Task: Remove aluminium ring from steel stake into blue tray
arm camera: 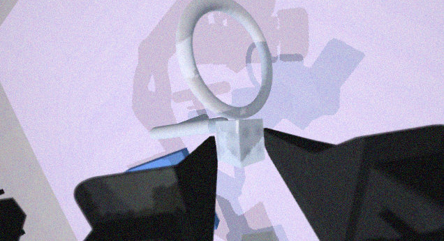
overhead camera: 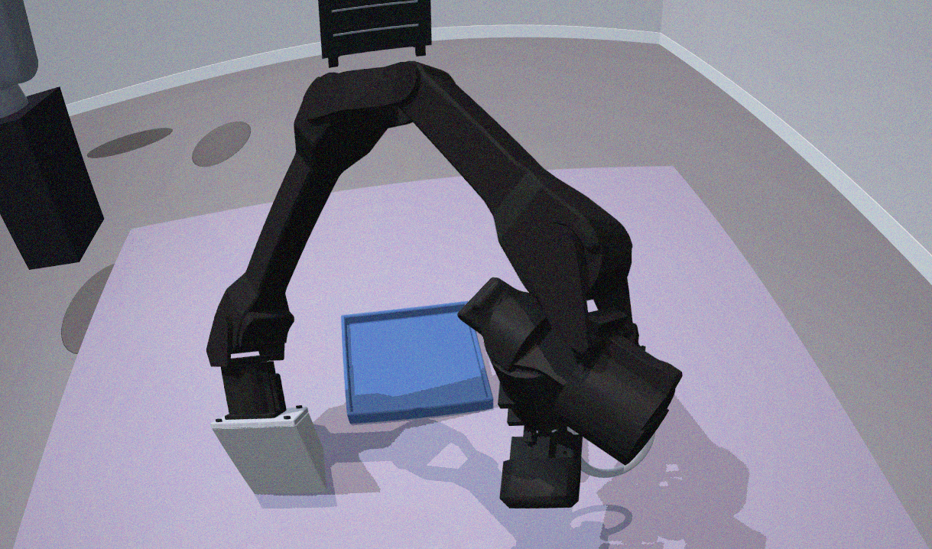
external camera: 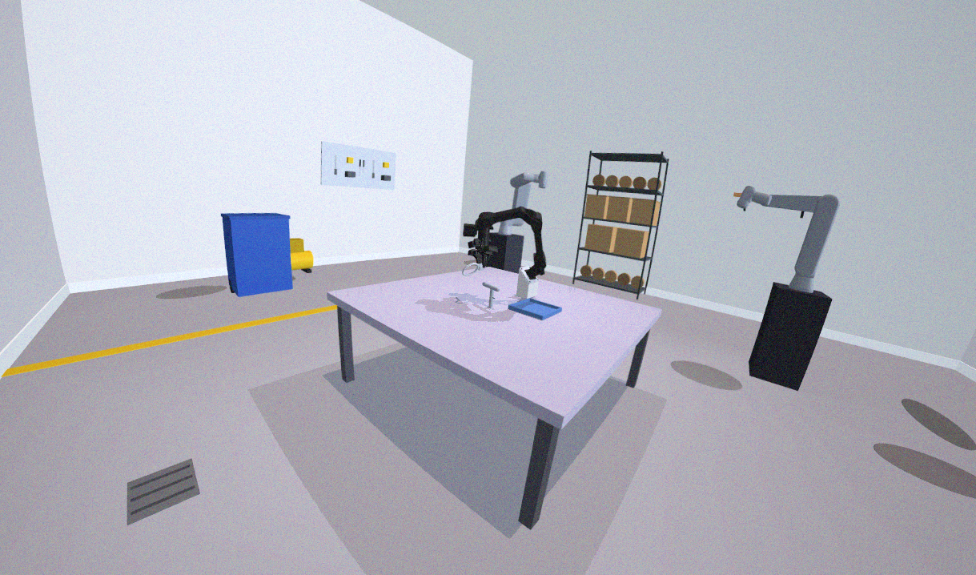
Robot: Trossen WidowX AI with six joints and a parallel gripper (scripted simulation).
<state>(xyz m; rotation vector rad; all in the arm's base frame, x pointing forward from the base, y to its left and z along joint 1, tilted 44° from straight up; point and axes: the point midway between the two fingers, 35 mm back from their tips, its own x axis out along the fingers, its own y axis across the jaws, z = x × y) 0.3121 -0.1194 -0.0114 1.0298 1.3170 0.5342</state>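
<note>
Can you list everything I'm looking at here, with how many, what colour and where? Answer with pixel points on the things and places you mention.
Table: one, lilac, mid-room (external camera: 505, 335)
Tray: one, blue, on the table (overhead camera: 414, 362) (external camera: 535, 312)
Ring: one, silvery, held by its tab above the table (overhead camera: 604, 472) (external camera: 463, 272) (arm camera: 185, 57)
Stake with cross-bar: one, grey, standing on the table (external camera: 491, 295) (arm camera: 181, 128)
Shelf rack: one, black, by the wall (external camera: 584, 207)
Cabinet: one, blue, left (external camera: 259, 254)
Other arms: two, grey, on black pedestals
Wall panel: one, pale, left wall
Robot arm: one, black, on a pale block
Gripper: one, black, shut on the tab (arm camera: 240, 141)
</note>
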